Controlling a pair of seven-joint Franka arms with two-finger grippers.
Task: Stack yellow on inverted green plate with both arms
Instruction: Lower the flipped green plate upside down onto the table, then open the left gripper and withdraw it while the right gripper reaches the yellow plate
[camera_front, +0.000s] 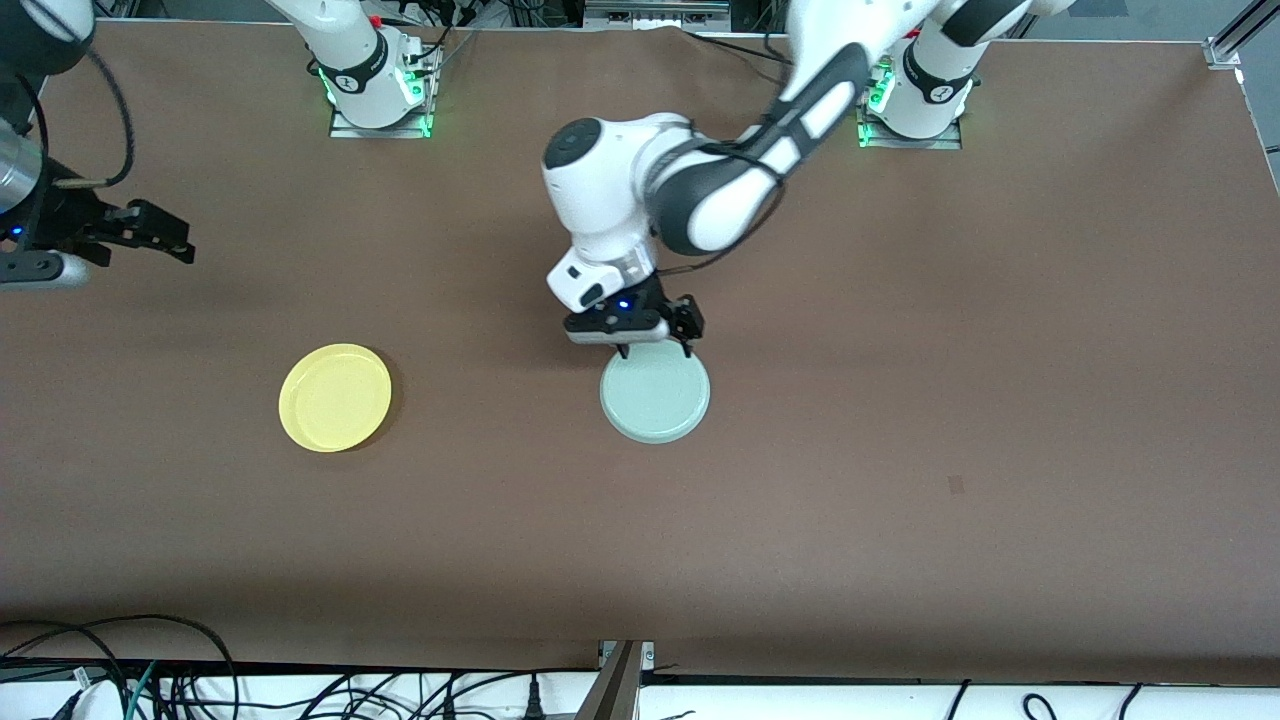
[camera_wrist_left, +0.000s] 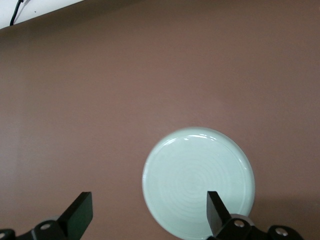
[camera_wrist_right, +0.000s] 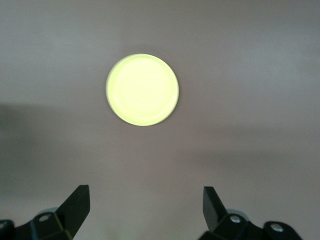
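Observation:
The green plate (camera_front: 655, 395) lies upside down in the middle of the table, its ringed underside (camera_wrist_left: 197, 182) facing up. My left gripper (camera_front: 655, 345) hangs open well above the plate's rim on the robots' side, holding nothing. In the left wrist view the left gripper (camera_wrist_left: 148, 205) has one finger over the plate and the other over bare table. The yellow plate (camera_front: 335, 397) sits rim up toward the right arm's end, apart from the green one. My right gripper (camera_front: 180, 243) moves open and empty, raised over the table's right-arm end. The right wrist view shows the yellow plate (camera_wrist_right: 142, 90) ahead of the right gripper (camera_wrist_right: 145, 197).
A brown mat (camera_front: 900, 400) covers the table. Both arm bases (camera_front: 380, 90) stand along the edge farthest from the front camera. Black cables (camera_front: 150, 670) run below the nearest edge. A small dark mark (camera_front: 956, 485) shows toward the left arm's end.

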